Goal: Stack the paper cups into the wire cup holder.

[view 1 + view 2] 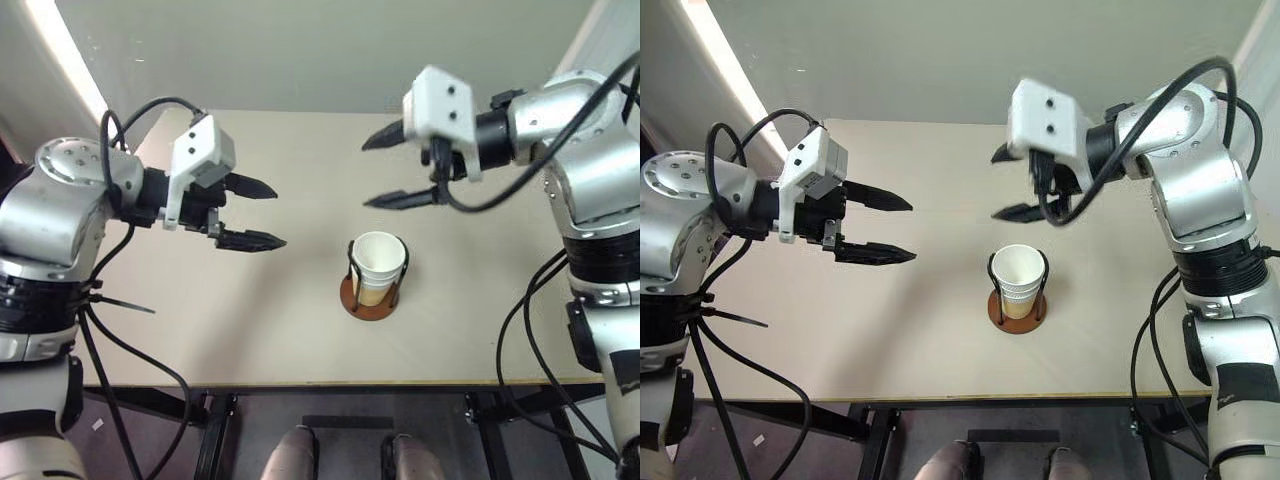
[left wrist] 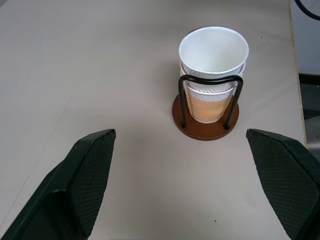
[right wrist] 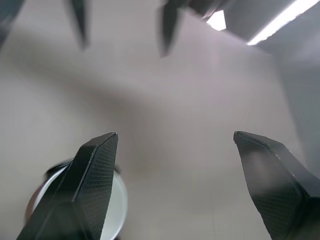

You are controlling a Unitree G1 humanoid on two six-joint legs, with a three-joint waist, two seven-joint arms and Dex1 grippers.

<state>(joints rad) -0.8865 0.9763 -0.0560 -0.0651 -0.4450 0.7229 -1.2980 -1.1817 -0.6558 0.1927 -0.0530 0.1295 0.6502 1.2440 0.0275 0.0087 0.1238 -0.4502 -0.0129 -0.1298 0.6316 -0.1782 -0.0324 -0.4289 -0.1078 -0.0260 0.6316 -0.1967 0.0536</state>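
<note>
My table (image 1: 250, 330) is a plain beige top, and on it, nearer its front edge than its back and right of the middle, stands the wire cup holder (image 1: 371, 299) with the paper cups (image 1: 378, 262) nested inside.

Even, bright light falls from a ceiling strip lamp (image 3: 285, 20) that glares white, leaving soft shadows on the table (image 1: 250, 330), while the right wrist view is smeared with blur.

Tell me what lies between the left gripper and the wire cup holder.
Nothing: in the left wrist view, only bare table separates the open left gripper from the wire cup holder, which holds the stacked paper cups.
</note>
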